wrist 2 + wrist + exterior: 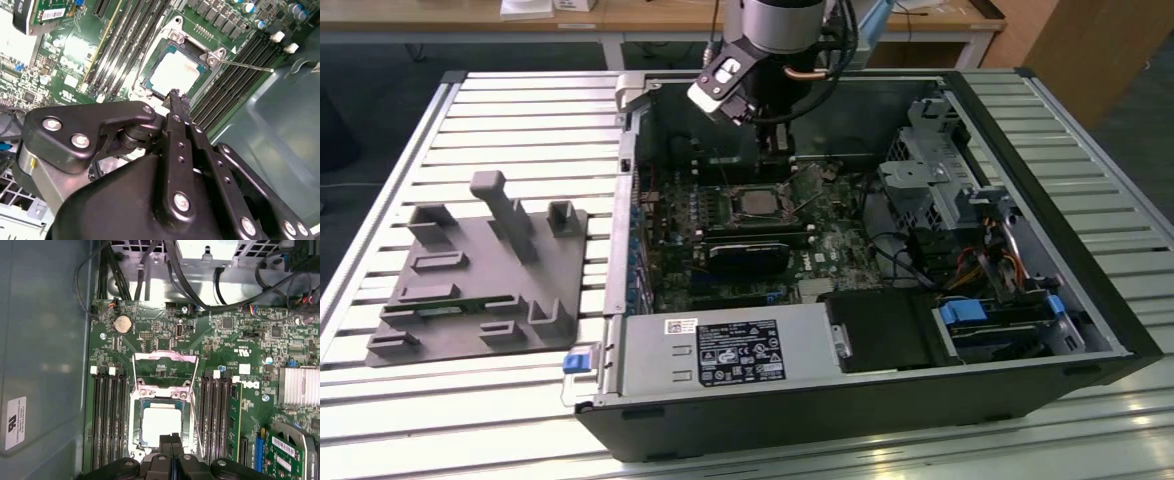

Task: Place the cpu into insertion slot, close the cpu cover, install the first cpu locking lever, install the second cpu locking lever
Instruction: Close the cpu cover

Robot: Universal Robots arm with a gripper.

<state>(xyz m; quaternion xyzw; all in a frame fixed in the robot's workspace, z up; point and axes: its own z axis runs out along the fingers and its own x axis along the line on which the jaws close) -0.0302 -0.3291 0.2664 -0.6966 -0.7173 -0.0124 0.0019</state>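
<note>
Gripper (171, 438): fingers closed together, empty, over cpu (160, 422) edge
Insertion slot (136, 420): cpu seated inside
Cpu cover (165, 356): swung open

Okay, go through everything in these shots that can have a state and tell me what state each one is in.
cpu: seated face up in the insertion slot.
cpu cover: flipped open, off the cpu.
locking lever: unlatched, swung out.
pincer: shut, empty, tips by the cpu's edge.
computer case: lying flat, side open.
</note>
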